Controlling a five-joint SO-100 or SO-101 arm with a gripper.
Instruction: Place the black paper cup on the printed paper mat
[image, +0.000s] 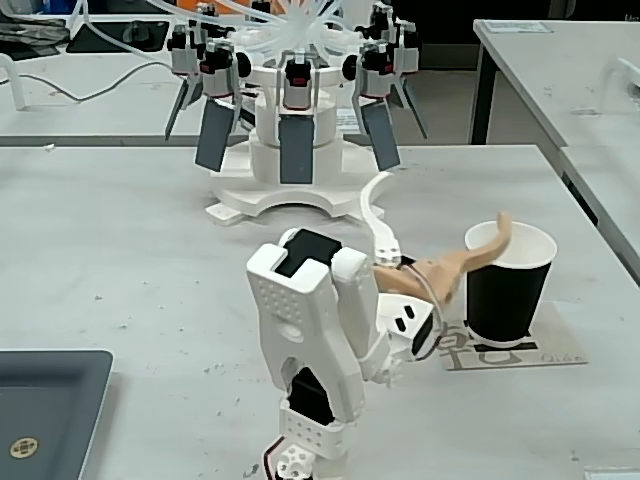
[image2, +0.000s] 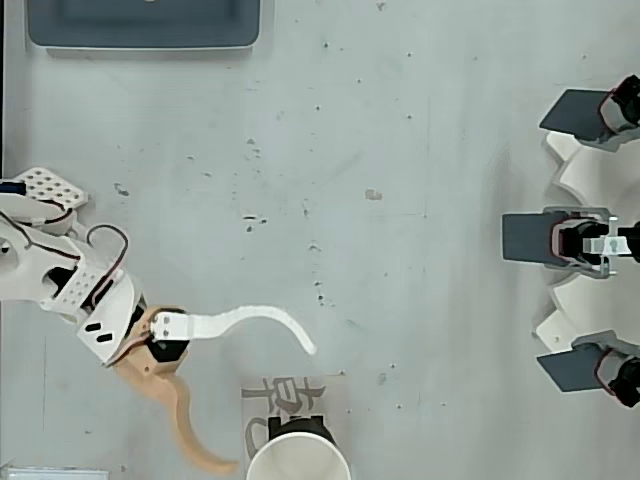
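- At lower right of the fixed view, the black paper cup (image: 509, 285) stands upright on the printed paper mat (image: 516, 352), so placement looks done.
- Just left of it, the gripper (image: 440, 222) has its curved fingers spread wide, holding nothing.
- Judged best: pull away up and leftward, keeping the tan finger (image2: 184, 425) clear of the cup's rim (image2: 298, 456) at the overhead view's bottom edge.
- Farther out, a grey tray (image: 45, 410) sits lower left.
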